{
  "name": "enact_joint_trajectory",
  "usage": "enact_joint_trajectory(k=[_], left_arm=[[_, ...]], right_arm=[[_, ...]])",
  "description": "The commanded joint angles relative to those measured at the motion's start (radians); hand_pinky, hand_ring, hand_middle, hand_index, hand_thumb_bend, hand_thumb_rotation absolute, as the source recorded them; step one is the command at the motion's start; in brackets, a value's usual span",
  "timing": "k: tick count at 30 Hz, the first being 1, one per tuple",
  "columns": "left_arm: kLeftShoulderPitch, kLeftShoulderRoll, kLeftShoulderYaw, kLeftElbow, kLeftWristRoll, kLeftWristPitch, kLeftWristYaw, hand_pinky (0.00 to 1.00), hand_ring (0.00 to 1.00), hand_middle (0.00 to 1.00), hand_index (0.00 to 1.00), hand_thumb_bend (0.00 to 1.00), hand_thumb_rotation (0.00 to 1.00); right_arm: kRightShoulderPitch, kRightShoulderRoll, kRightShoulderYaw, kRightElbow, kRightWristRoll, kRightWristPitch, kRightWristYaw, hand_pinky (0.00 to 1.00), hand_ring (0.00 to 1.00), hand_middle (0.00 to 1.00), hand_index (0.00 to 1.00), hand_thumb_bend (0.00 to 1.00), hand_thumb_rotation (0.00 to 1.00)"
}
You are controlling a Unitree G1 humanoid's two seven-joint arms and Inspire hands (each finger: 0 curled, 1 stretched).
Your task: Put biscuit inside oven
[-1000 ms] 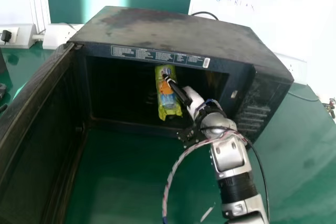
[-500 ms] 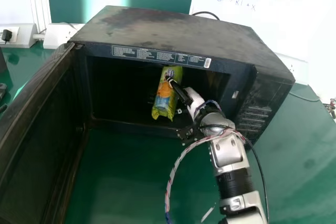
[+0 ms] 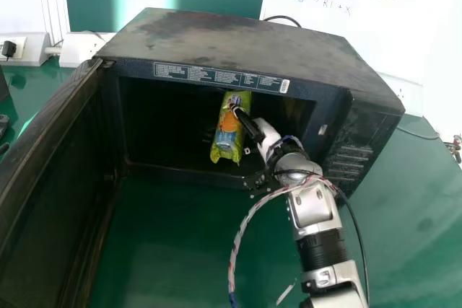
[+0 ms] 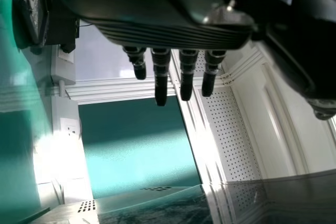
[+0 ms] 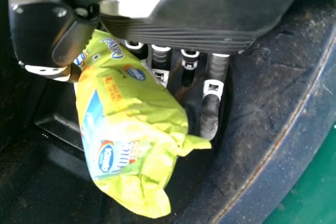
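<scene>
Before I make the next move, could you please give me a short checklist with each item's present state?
- Oven door open: ok, swung wide.
- Biscuit packet inside the oven: ok, within its opening.
- Packet held by the right hand: ok, between thumb and fingers.
- Packet's weight borne by the oven floor: cannot tell.
- Right hand free of the packet: not ok, still to be let go.
- Left hand empty: ok, fingers straight.

Oven [image 3: 245, 41] sits on counter [image 3: 173, 250]. Door [image 3: 54, 171] juts forward from its left side. Biscuit [image 3: 227, 138] inside, right of middle, in right hand [image 3: 251, 130]. Whiteboard [image 3: 361, 27] stands behind, to the right.
</scene>
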State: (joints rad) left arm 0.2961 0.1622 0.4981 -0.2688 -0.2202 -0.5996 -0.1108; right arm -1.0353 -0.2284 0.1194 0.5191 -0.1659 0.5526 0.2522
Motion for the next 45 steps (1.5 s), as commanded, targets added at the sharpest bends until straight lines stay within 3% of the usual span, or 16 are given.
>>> enact_joint_trajectory(k=[1,2,4,5,7,12,24,28,30,38,39,41,45], left_arm=[[0.02,-0.006,-0.002,-0.014,-0.019,-0.001,-0.002,0.73,0.87,0.95,0.95,0.83,0.98],[0.023,-0.007,-0.002,-0.017,-0.021,0.0,-0.002,0.73,0.87,0.95,0.95,0.84,0.98],[0.03,-0.006,-0.004,-0.02,-0.034,-0.003,-0.01,0.73,0.87,0.95,0.95,0.85,0.97],[0.033,-0.006,-0.004,-0.021,-0.038,-0.005,-0.013,0.73,0.87,0.95,0.95,0.85,0.97],[0.036,-0.012,-0.001,-0.027,-0.032,-0.002,-0.006,0.71,0.87,0.94,0.94,0.86,0.97],[0.044,-0.006,-0.001,-0.028,-0.051,0.0,-0.018,0.72,0.87,0.95,0.94,0.88,0.96],[0.043,-0.009,0.0,-0.03,-0.05,0.003,-0.016,0.73,0.87,0.95,0.94,0.88,0.96],[0.044,-0.012,-0.002,-0.034,-0.046,0.003,-0.014,0.73,0.87,0.94,0.94,0.88,0.97],[0.044,-0.012,-0.002,-0.033,-0.045,0.001,-0.015,0.73,0.88,0.94,0.95,0.88,0.97],[0.043,-0.011,-0.001,-0.03,-0.044,-0.003,-0.018,0.73,0.88,0.95,0.94,0.88,0.96],[0.044,-0.012,-0.003,-0.031,-0.048,-0.002,-0.018,0.73,0.88,0.95,0.94,0.88,0.96],[0.044,-0.014,-0.005,-0.033,-0.056,0.001,-0.02,0.73,0.87,0.95,0.94,0.88,0.95],[0.044,-0.016,-0.007,-0.035,-0.052,0.002,-0.018,0.73,0.87,0.95,0.94,0.88,0.96]], right_arm=[[-0.027,0.004,-0.004,0.008,0.003,-0.032,-0.007,0.27,0.41,0.5,0.68,0.53,0.0],[-0.028,0.004,-0.002,0.016,0.001,-0.04,-0.007,0.27,0.41,0.5,0.57,0.52,0.0],[-0.038,0.009,-0.006,0.053,0.001,-0.06,-0.017,0.26,0.41,0.5,0.51,0.52,0.0],[-0.042,0.011,-0.009,0.071,0.004,-0.07,-0.02,0.25,0.41,0.5,0.64,0.53,0.0],[-0.055,0.018,-0.017,0.108,0.008,-0.085,-0.032,0.25,0.41,0.5,0.72,0.53,0.0],[-0.083,0.034,-0.037,0.18,0.013,-0.102,-0.069,0.25,0.41,0.5,0.76,0.53,0.0],[-0.125,0.057,-0.055,0.301,0.014,-0.162,-0.145,0.28,0.42,0.51,0.64,0.53,0.0],[-0.137,0.064,-0.065,0.309,0.021,-0.143,-0.162,0.33,0.43,0.51,0.73,0.53,0.0],[-0.137,0.064,-0.061,0.305,0.018,-0.143,-0.164,0.38,0.43,0.51,0.65,0.53,0.0],[-0.139,0.063,-0.037,0.305,0.001,-0.146,-0.156,0.44,0.52,0.49,0.6,0.57,0.0],[-0.14,0.062,-0.035,0.304,0.0,-0.146,-0.153,0.44,0.53,0.55,0.6,0.68,0.01],[-0.142,0.061,-0.033,0.308,0.001,-0.148,-0.148,0.47,0.55,0.61,0.6,0.78,0.02],[-0.148,0.061,-0.027,0.313,-0.003,-0.146,-0.141,0.5,0.58,0.66,0.64,0.83,0.03]])
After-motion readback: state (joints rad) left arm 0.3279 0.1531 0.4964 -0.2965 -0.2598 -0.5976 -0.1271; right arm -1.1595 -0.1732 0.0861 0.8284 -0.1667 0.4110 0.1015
